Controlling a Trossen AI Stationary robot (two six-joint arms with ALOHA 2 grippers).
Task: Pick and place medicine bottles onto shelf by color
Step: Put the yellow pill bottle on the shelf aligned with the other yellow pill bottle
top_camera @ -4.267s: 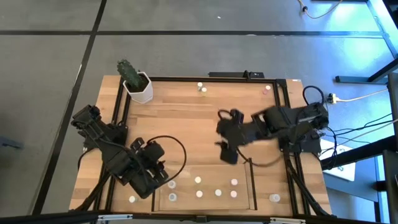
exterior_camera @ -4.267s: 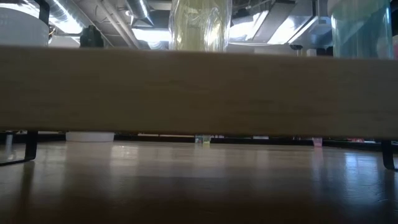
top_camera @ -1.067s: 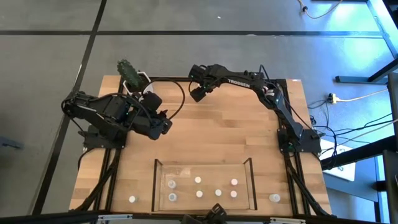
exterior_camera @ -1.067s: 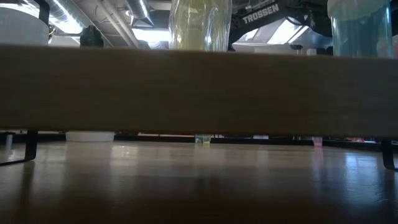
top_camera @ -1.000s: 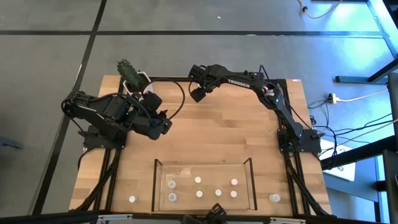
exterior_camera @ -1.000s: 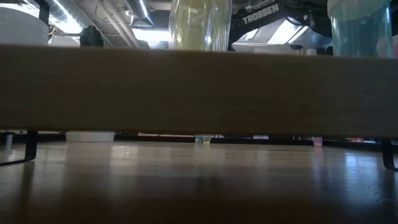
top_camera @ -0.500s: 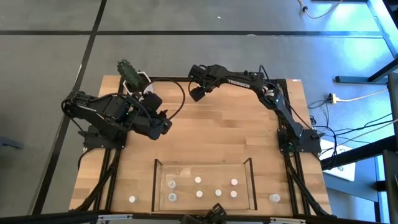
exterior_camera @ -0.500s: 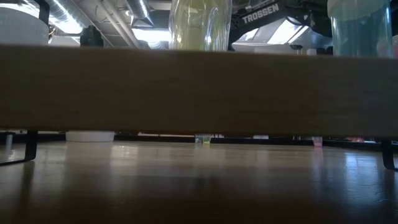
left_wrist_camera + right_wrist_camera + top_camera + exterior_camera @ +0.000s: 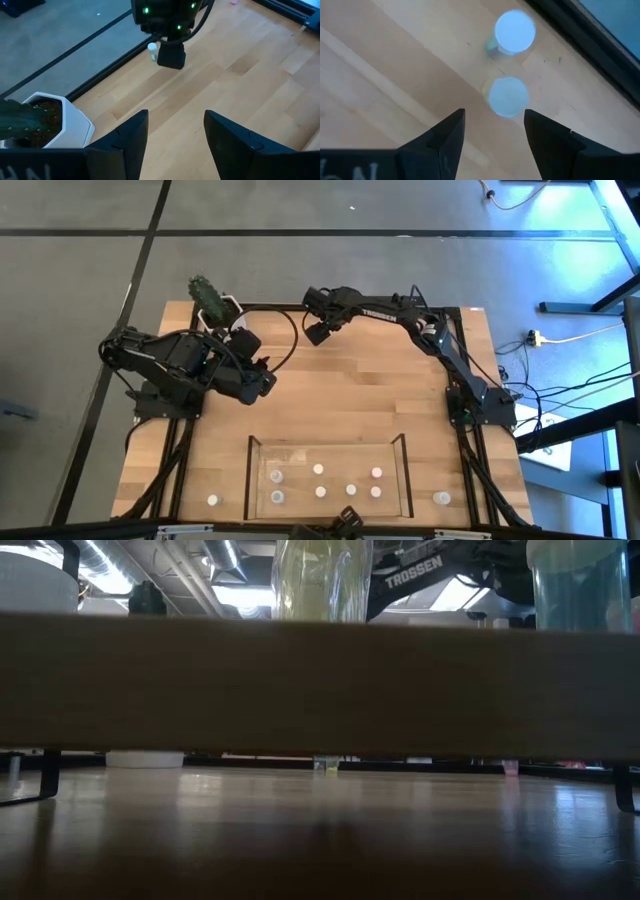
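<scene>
medicine bottles [image 9: 507, 96] untouched at far edge; right hand [image 9: 492, 137] open, edged closer above them; left hand [image 9: 172, 142] open, moved higher and across.

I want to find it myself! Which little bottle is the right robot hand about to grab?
Look at the far edge of the light wooden table, where the right gripper hangs open. Two tiny white-capped medicine bottles stand there; it's the nearer bottle lined up between the fingers, not the bottle beyond it by the black metal frame.
</scene>
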